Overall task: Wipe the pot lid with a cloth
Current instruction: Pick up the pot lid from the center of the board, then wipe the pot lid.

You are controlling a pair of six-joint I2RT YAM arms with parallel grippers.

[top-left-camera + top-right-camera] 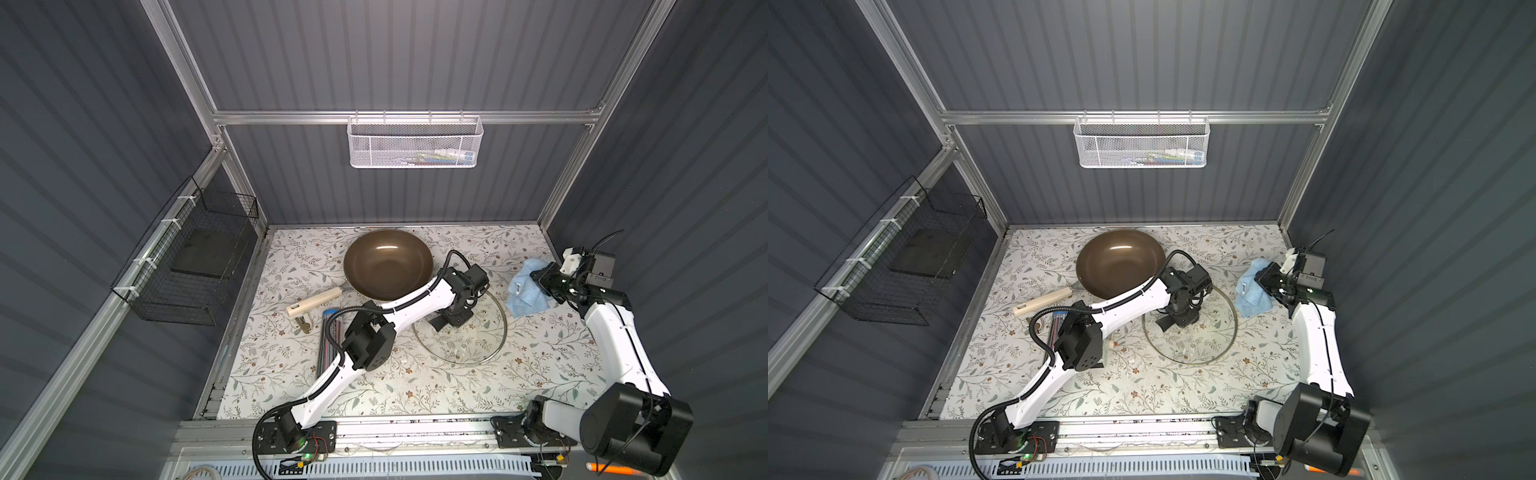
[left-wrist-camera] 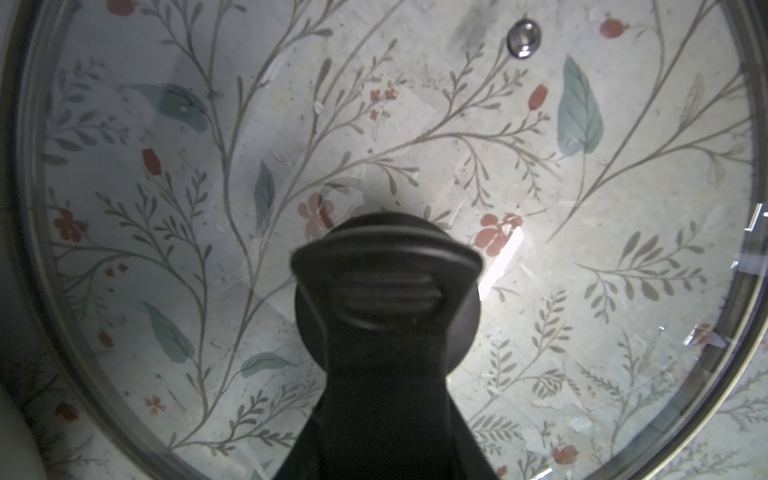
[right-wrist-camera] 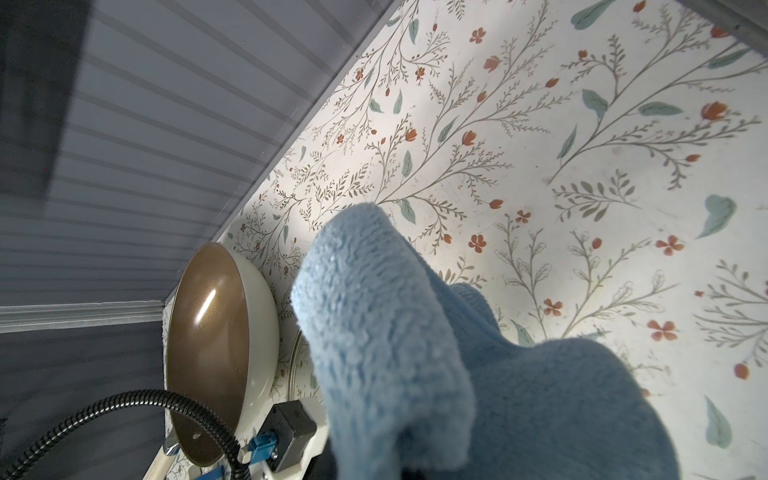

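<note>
Toward the far middle of the tabletop (image 1: 374,390), a brown pan (image 1: 388,264), its wooden handle (image 1: 313,302) pointing at the left edge; nearer than that, a flat pack of pens (image 1: 330,332), partly under the left arm. Right of these, near the tabletop's centre, the pot lid (image 1: 471,338), lying flat, glass clear enough to show the flowered pattern beneath. At its black handle (image 2: 386,291), the left gripper (image 1: 446,320), lowered onto the middle of the lid; impossible to tell from any view whether clamped on the handle or merely around it. Further right, toward the far right corner, the cloth (image 1: 525,291), just beside the lid's rim and not on the glass, bunched into folds in the right wrist view. Closed on one edge of it, the right gripper (image 1: 544,280), fingers hidden by those folds. Step in hand, probably: steadying the lid by its handle, cloth already taken up, no wiping begun. Next, likely: carry the cloth leftward over the rim onto the glass, press lightly, sweep around the handle without bumping the left gripper; firm hold on the handle needed to keep the lid from sliding
</note>
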